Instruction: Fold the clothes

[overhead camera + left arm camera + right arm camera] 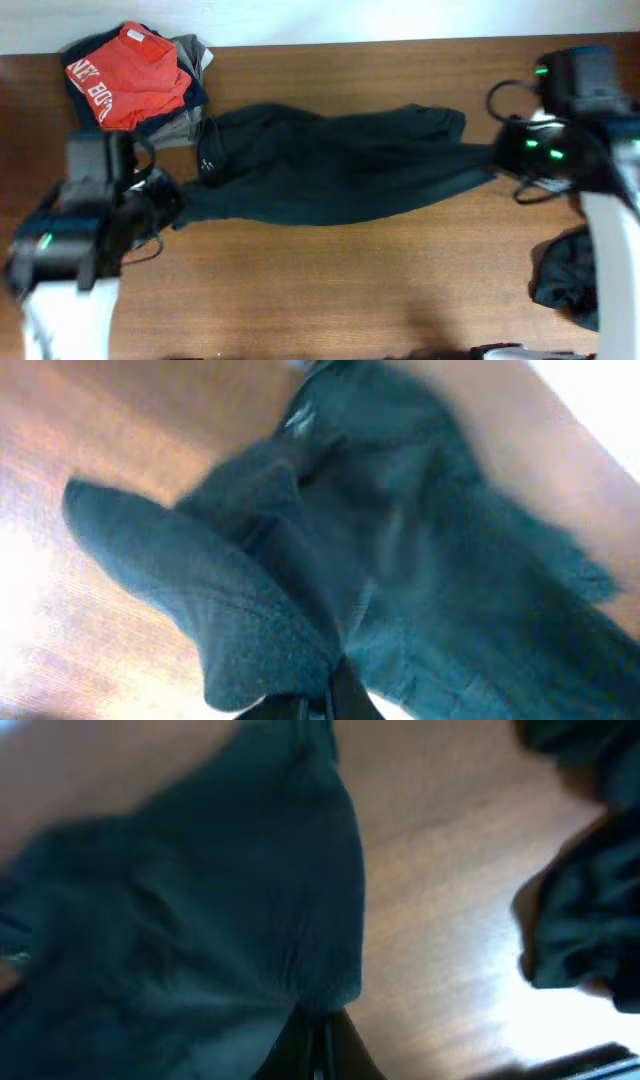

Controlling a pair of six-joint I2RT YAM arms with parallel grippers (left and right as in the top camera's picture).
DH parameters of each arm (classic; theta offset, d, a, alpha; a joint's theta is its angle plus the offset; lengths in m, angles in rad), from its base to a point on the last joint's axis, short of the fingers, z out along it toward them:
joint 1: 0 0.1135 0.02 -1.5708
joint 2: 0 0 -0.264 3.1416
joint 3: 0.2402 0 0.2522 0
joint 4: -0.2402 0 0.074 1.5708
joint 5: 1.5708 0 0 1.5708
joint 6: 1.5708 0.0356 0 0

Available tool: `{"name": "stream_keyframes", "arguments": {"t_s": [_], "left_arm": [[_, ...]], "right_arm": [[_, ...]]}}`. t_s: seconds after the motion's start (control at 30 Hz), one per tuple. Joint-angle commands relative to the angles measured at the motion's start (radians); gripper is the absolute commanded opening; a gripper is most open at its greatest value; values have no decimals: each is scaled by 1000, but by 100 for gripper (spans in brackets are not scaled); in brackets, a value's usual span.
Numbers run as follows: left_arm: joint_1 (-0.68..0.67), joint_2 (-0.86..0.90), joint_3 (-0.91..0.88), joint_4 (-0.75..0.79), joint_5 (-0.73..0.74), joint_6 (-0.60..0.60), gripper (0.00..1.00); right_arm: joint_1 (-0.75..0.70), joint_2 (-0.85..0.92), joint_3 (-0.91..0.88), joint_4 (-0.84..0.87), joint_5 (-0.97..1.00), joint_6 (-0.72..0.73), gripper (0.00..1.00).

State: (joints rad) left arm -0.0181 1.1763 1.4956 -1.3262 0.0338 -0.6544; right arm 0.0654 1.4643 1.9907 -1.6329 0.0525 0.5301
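Overhead view, left to right: stack of clothes (140, 90) at the far left corner of the table (340, 290). A red piece (125, 80) with white letters is on top, navy under it, and an olive-grey piece (188, 118) sticks out on the stack's right side. Just below the stack, the left gripper (172, 206) is clamped on the left end of a dark garment (330, 165). That garment hangs stretched long in the air above the middle of the table, wrinkled, with a small white mark near its upper left edge. At its right end the right gripper (500, 152) is clamped on the fabric too. Further right, near the front edge, a black garment (565, 272) lies crumpled, apart from the stretched one and partly under the right arm. Left wrist view: fabric pinched between the fingers, a folded lump beside them. Right wrist view: jaws closed on a fabric corner, blurry.
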Motion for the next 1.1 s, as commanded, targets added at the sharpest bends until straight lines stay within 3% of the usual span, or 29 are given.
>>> {"name": "stream_keyframes", "arguments": {"t_s": [0.0,0.3,0.6,0.8,1.07], "left_arm": [[-37,-60,166,-70,-14,13,1],[-122,-70,601,-266,-14,13,1],[-126,-64,818,-301,-4,13,1],[-126,21,827,-219,-79,21,1],[-123,374,827,39,-79,105,1]], "right_arm": [[5,-38,201,-66,37,-37,4],[6,-165,431,-66,-15,-85,4],[6,-241,480,-64,-14,-89,4],[6,-196,489,-2,98,-87,4],[-6,47,489,167,177,-89,4]]}}
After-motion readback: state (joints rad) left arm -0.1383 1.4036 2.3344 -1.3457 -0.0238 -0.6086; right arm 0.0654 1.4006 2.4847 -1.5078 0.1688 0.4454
